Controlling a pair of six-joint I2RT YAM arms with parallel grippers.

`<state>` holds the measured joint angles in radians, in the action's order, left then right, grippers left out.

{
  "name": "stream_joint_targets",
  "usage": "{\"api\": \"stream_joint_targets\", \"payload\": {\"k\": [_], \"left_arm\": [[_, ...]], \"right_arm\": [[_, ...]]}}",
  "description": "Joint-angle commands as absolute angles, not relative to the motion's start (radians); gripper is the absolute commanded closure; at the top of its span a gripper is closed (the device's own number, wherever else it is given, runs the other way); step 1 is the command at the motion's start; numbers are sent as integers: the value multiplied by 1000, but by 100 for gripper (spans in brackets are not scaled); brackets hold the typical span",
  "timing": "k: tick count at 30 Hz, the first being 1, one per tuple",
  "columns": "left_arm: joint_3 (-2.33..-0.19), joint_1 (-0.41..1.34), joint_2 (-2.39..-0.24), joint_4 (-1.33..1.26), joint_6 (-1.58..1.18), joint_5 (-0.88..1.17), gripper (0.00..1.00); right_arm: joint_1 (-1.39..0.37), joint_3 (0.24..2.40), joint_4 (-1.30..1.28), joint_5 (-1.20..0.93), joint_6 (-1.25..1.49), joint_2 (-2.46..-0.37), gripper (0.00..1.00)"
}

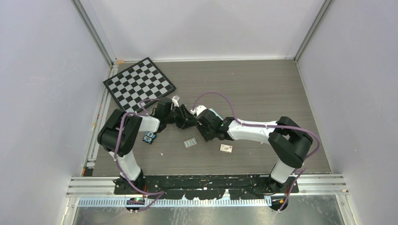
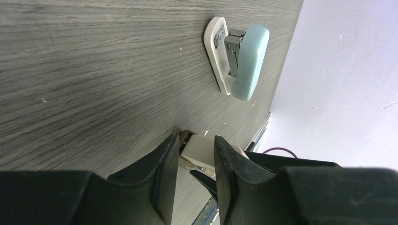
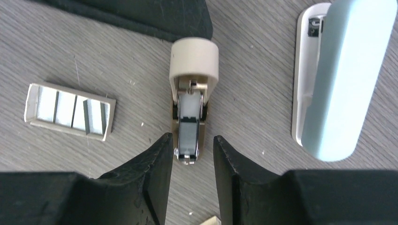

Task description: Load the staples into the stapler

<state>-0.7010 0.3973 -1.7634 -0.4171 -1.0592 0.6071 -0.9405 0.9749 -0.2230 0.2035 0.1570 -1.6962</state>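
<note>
A stapler [image 3: 345, 79], pale blue-teal top on a white base, lies closed on the table right of my right gripper; it also shows in the left wrist view [image 2: 239, 61] and the top view [image 1: 215, 113]. The staples [image 3: 70, 111] are grey ribbed strips in a small open tray, left of the right gripper, also in the top view [image 1: 190, 142]. A tan rounded stapler [image 3: 194, 61] with a silver channel [image 3: 189, 129] sticking out lies between both grippers. My left gripper [image 2: 197, 152] is closing on the tan stapler's far end. My right gripper [image 3: 191, 145] is open, its fingers flanking the channel's tip without touching.
A small white box with a red mark [image 1: 227, 148] lies near the right arm. A black-and-blue gadget [image 1: 149, 138] sits by the left arm. A checkerboard [image 1: 139, 84] lies at the back left. White walls enclose the table.
</note>
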Motion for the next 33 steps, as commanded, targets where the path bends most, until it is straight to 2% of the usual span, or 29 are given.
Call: {"api": "stream_joint_targets", "payload": {"k": [1, 18, 26, 33], "left_arm": [[-727, 399, -1769, -472, -1047, 633, 66], [-736, 437, -1725, -405, -996, 619, 71], [-741, 470, -1671, -322, -939, 581, 71], [-775, 494, -1656, -256, -894, 560, 72]], "right_arm": [[-940, 950, -237, 225, 174, -1600, 58], [-935, 878, -120, 205, 215, -1628, 75], [-927, 864, -119, 216, 213, -1606, 76], [-928, 869, -196, 220, 225, -1505, 72]]}}
